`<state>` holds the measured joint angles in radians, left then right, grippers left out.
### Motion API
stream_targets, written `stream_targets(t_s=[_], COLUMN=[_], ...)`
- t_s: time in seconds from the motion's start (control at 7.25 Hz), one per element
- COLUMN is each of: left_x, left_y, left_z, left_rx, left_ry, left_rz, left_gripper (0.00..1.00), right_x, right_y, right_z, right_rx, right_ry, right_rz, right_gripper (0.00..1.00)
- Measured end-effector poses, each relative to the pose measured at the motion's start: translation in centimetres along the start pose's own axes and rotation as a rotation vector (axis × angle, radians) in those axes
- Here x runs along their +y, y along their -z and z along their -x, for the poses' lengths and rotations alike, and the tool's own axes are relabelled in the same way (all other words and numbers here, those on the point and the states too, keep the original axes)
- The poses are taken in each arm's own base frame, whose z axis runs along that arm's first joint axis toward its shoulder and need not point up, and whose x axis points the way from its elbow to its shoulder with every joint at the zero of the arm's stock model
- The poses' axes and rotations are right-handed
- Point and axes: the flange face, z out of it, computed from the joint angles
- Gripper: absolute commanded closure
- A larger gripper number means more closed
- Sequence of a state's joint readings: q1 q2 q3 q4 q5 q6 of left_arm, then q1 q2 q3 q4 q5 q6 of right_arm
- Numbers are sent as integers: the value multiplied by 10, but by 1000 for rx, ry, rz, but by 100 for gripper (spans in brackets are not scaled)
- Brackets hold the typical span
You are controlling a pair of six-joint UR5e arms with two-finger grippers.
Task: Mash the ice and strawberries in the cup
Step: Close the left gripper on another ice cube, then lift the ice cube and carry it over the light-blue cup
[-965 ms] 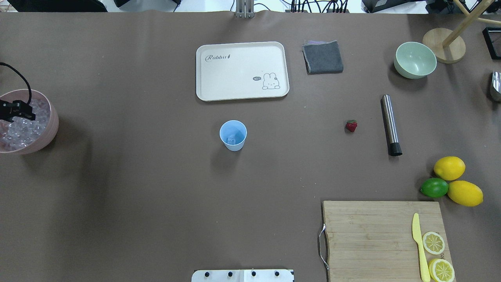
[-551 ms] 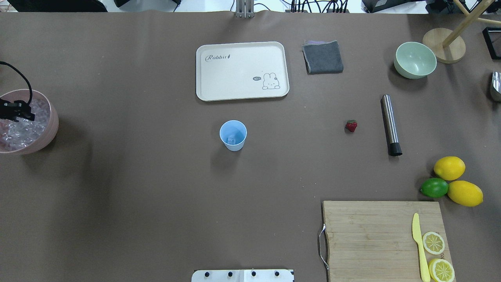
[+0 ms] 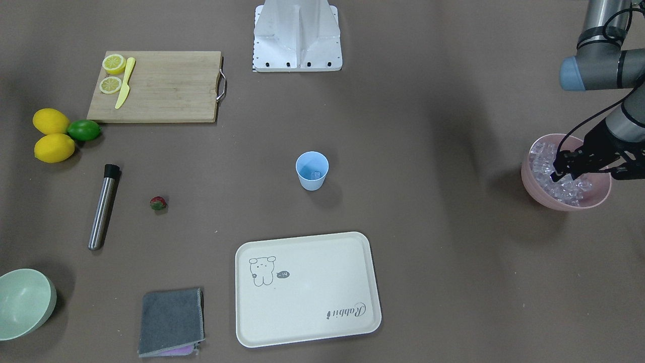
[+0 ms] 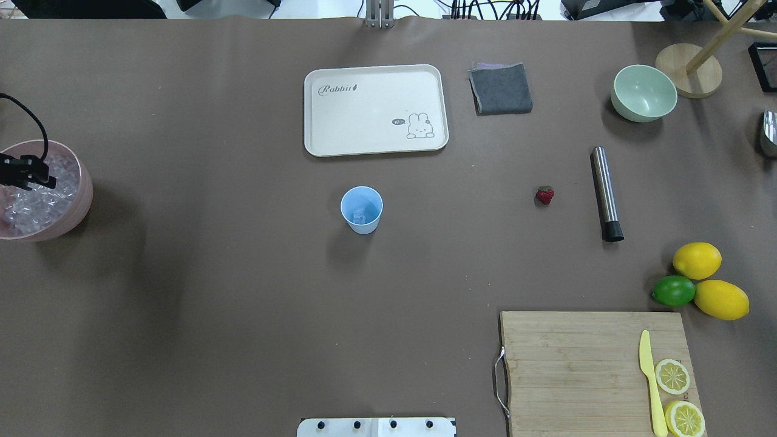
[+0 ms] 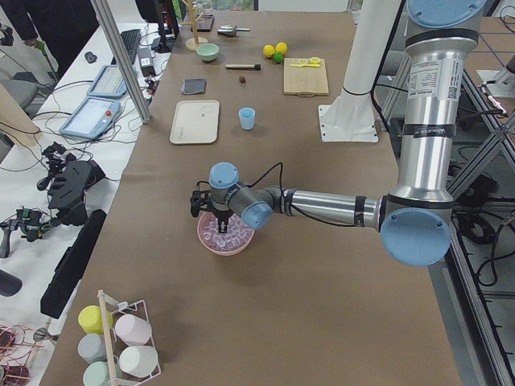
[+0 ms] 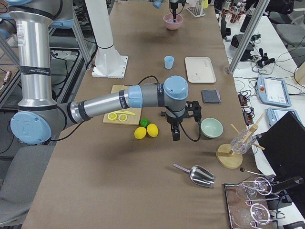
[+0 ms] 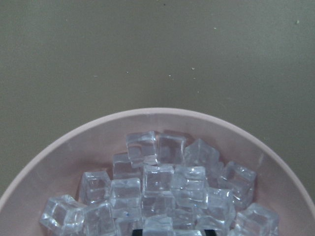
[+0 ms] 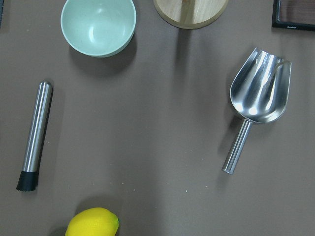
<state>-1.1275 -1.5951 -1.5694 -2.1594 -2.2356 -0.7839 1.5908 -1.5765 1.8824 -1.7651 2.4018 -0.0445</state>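
Observation:
The light-blue cup (image 4: 362, 209) stands upright mid-table with one clear ice cube (image 4: 359, 215) inside. The red strawberry (image 4: 545, 195) lies on the table to its right. A pink bowl (image 4: 84, 185) at the far left holds a heap of ice (image 7: 162, 191). My left gripper (image 3: 563, 174) is dipped into that ice. In the left wrist view its fingertips (image 7: 206, 232) barely show at the bottom edge, set apart with a cube between them. My right gripper (image 6: 175, 136) hangs above the table near the lemons and shows only in the exterior right view; it is empty, but I cannot tell whether it is open or closed.
A steel muddler (image 4: 606, 193) lies right of the strawberry. A cream tray (image 4: 375, 109), grey cloth (image 4: 501, 88) and pale green bowl (image 4: 643, 93) sit at the back. Lemons (image 4: 697, 260), a lime (image 4: 674, 291) and a cutting board (image 4: 576, 364) are front right. A metal scoop (image 8: 258, 98) lies far right.
My left gripper has shifted slightly in the ice, and the pink bowl has nudged a little to the right. Nothing else has moved.

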Motion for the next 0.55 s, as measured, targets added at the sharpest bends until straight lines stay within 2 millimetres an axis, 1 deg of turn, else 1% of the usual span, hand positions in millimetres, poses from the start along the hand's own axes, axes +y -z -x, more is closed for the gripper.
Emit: stream_targets(t_s=[0.28, 0.55], left_x=[-2, -4], left_y=[19, 47], left_z=[4, 10], left_rx=[7, 17], left_ry=[10, 22], left_rz=[-29, -79], left_gripper=[100, 100], right_x=[0, 0], right_y=[0, -1], right_z=[0, -1], right_rx=[0, 0], right_ry=[0, -1], right_rz=[0, 3], right_gripper=[0, 0])
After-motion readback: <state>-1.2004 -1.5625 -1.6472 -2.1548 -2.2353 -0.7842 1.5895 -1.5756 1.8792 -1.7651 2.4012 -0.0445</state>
